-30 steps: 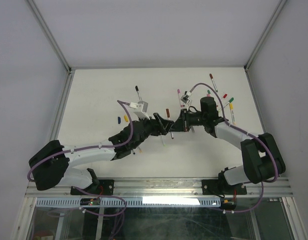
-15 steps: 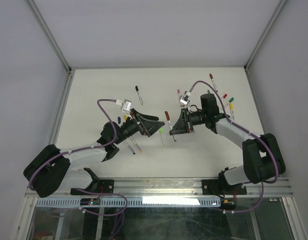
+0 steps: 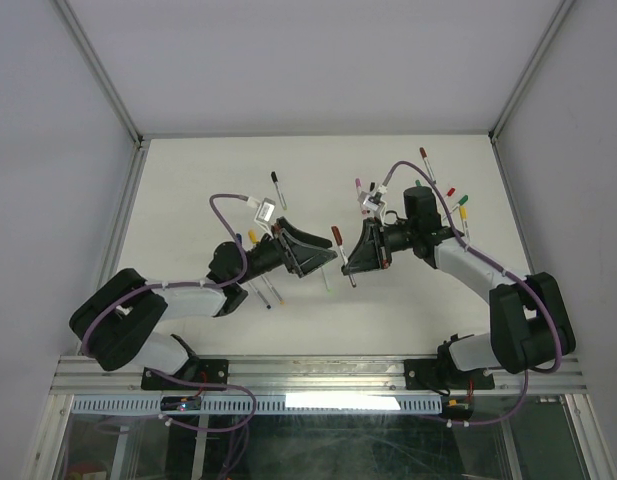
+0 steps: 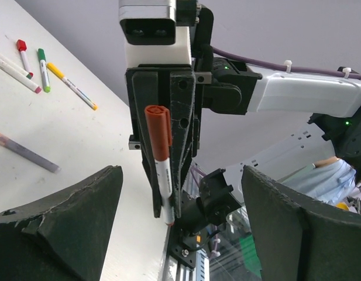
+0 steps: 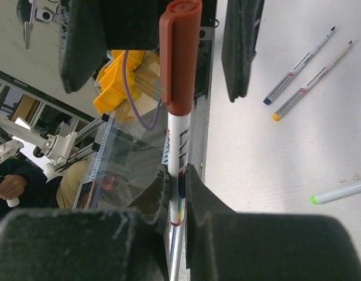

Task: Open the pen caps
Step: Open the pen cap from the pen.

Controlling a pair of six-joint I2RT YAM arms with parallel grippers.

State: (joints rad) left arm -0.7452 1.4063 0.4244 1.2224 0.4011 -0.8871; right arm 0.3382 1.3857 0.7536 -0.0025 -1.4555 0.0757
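- Compared with one second ago, the left gripper (image 3: pixel 325 262) has drawn back from the right gripper (image 3: pixel 350 264). Then the two were close together at the centre of the top view; now a small gap separates them.
- The left gripper has its jaws wide apart and holds nothing. In its own wrist view its two dark fingers (image 4: pixel 69 222) fill the lower corners, with free space between them.
- The right gripper is clamped on a pen (image 5: pixel 178 158), pinching the white barrel near its lower end.
- The red-brown cap (image 5: pixel 179 58) sits on the other end of this pen, not taken off. In the right wrist view it reaches the top centre of the frame, in the space between the left gripper's fingers, and it appears to touch neither.
- In the top view the cap is just left of the right gripper, in the middle of the frame.
- A yellow cap (image 3: pixel 252 236) lies on the white table (image 3: pixel 188 200), centre-left, just beside the left wrist.
- Several other pens (image 3: pixel 462 203) lie at the upper right of the top view, well apart from both grippers.
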